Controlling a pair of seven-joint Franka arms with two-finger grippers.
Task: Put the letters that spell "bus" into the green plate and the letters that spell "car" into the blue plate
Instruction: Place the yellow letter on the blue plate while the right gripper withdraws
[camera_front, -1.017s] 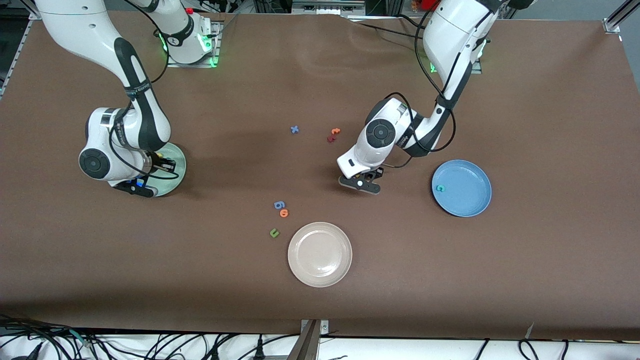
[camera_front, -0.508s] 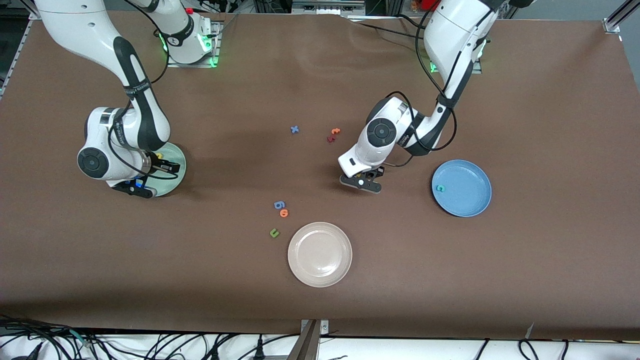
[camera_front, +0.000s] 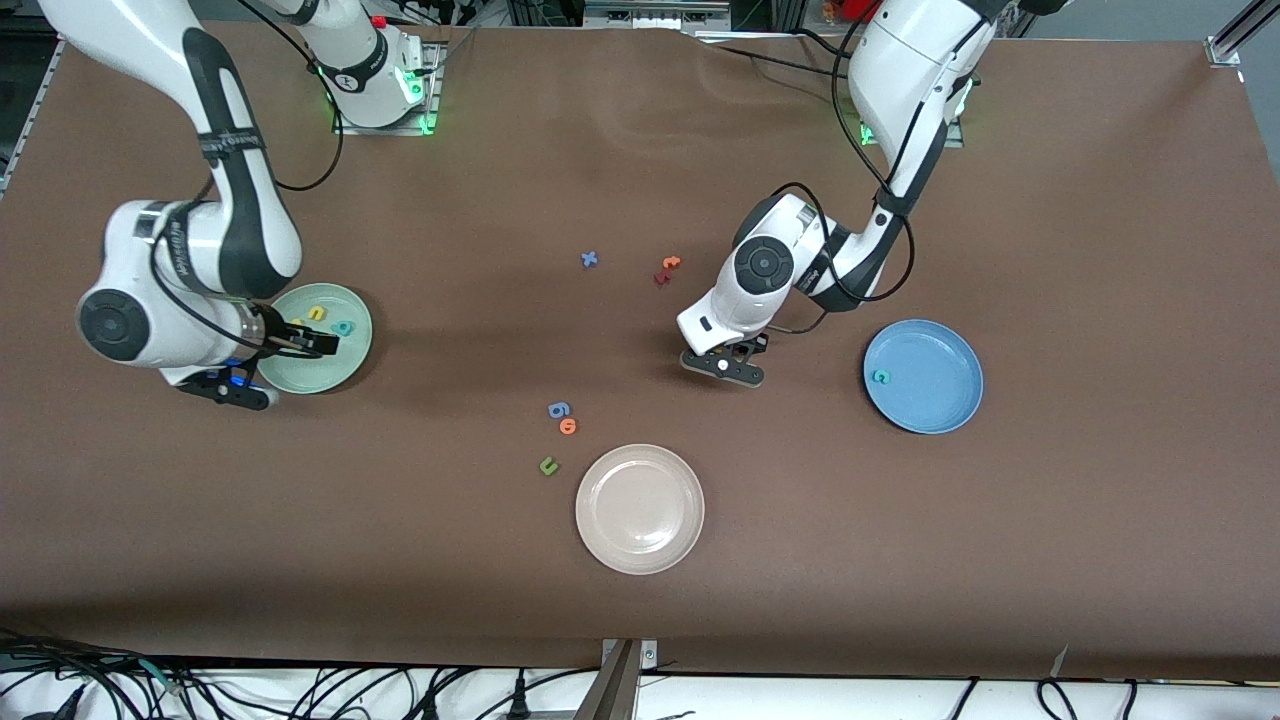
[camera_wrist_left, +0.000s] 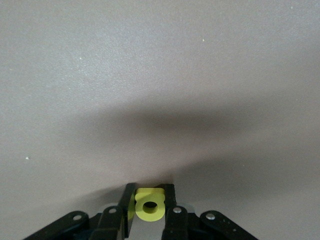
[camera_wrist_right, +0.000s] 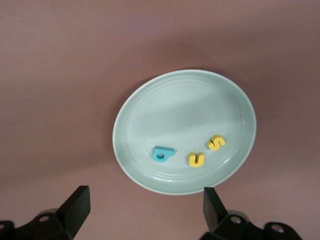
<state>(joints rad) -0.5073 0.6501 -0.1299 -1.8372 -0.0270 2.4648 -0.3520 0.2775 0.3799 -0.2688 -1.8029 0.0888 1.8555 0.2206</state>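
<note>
right tool (camera_front: 300, 343) has risen off the green plate (camera_wrist_right: 150, 107), jaws wide (b, u, s inside); left tool (camera_wrist_left: 148, 212) grips yellow a (camera_wrist_left: 149, 211).

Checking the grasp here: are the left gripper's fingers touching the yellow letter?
Touching. The left wrist view shows the left gripper with its fingers pressed against both sides of the yellow letter, no gap, over the bare table.
</note>
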